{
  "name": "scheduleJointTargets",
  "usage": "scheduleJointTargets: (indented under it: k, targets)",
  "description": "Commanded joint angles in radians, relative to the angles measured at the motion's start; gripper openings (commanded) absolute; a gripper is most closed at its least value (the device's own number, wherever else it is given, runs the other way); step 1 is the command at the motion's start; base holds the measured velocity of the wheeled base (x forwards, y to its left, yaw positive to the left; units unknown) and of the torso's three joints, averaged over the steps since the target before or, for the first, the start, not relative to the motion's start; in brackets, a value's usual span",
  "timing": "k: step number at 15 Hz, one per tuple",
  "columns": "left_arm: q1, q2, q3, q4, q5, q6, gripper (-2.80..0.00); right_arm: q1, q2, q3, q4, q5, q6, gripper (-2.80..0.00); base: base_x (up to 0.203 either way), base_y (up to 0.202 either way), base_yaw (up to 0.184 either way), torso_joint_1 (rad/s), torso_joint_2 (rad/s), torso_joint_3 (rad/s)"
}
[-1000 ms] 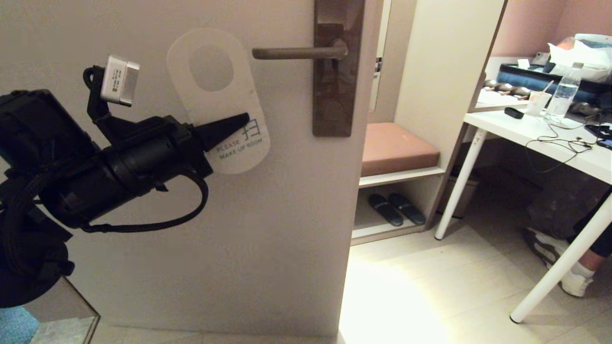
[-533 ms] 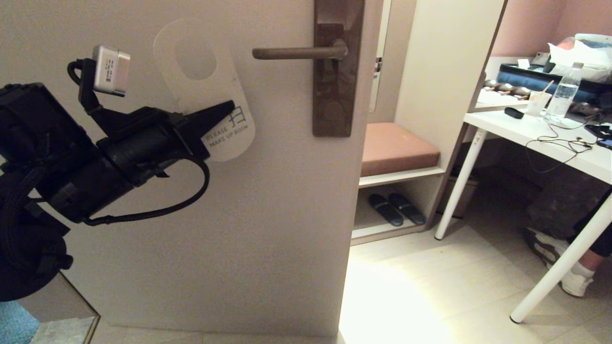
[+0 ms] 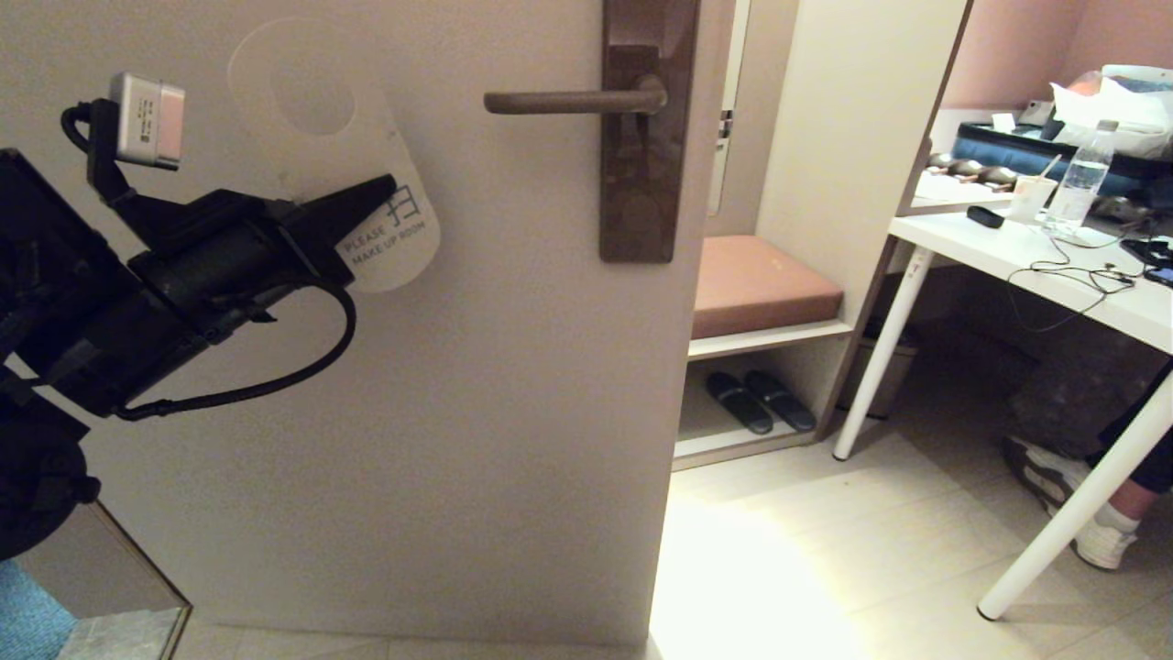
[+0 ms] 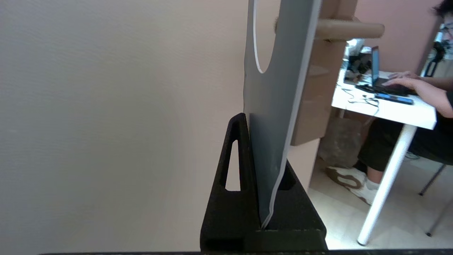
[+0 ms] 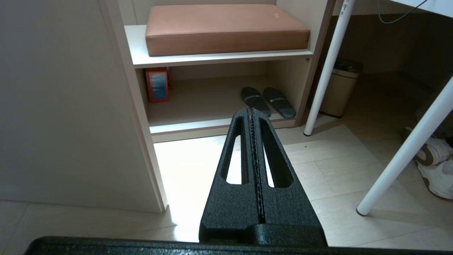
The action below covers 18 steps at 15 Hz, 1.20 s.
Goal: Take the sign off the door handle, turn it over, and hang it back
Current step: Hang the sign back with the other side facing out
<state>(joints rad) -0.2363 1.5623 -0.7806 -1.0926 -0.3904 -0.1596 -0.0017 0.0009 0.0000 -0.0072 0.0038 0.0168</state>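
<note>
The sign (image 3: 344,174), white side with "PLEASE MAKE UP ROOM" facing out, hangs free in front of the door, left of the door handle (image 3: 568,101) and off it. My left gripper (image 3: 385,191) is shut on the sign's lower part, coming in from the left. In the left wrist view the sign (image 4: 279,106) stands edge-on, its blue-grey side showing, pinched between the black fingers (image 4: 241,141) of the left gripper (image 4: 254,120). The handle (image 4: 350,30) shows beyond it. My right gripper (image 5: 251,109) is shut on nothing, low down and pointing at the shelf unit.
The brown backplate (image 3: 641,183) sits at the door's right edge. Right of the door are a shelf unit with a brown cushion (image 3: 761,284), slippers (image 3: 761,399), a bin (image 5: 339,88) and a white table (image 3: 1054,275) with a bottle. A person's shoe (image 3: 1100,541) is under the table.
My left gripper has carried the sign to the left and a little upward, further from the handle's tip. The handle and the door have not moved.
</note>
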Motion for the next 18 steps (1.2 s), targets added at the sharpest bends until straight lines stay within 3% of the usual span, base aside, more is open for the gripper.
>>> scheduleJointTargets:
  k: [1, 5, 8, 11, 13, 18]
  targets:
    - [0.006, -0.016, 0.000, -0.006, -0.002, 0.000, -2.80, 0.000, -0.001, 0.000, 0.000, 0.001, 0.000, -2.80, 0.000, 0.000, 0.000, 0.000, 0.00, 0.000]
    - [0.000, -0.035, 0.000, 0.024, 0.000, 0.028, -2.80, 0.000, -0.001, 0.000, 0.000, 0.001, 0.000, -2.80, 0.000, 0.000, 0.000, 0.000, 0.00, 0.000]
    - [-0.007, -0.094, -0.022, 0.203, 0.041, 0.065, -2.80, 0.000, -0.001, 0.000, 0.000, 0.001, -0.001, -2.80, 0.000, 0.000, 0.000, 0.000, 0.00, 0.000]
    - [-0.072, -0.135, -0.099, 0.414, 0.230, 0.129, -2.80, 0.000, -0.001, 0.000, 0.000, 0.001, 0.000, -2.80, 0.000, 0.000, 0.000, 0.000, 0.00, 0.000]
    - [-0.105, -0.127, -0.107, 0.430, 0.302, 0.165, -2.80, 0.000, -0.001, 0.000, 0.000, 0.001, 0.000, -2.80, 0.000, 0.000, 0.000, 0.000, 0.00, 0.000]
    - [-0.231, -0.091, -0.133, 0.435, 0.502, 0.173, -2.80, 0.000, -0.001, 0.000, 0.000, 0.001, 0.000, -2.80, 0.000, 0.000, 0.000, 0.000, 0.00, 0.000]
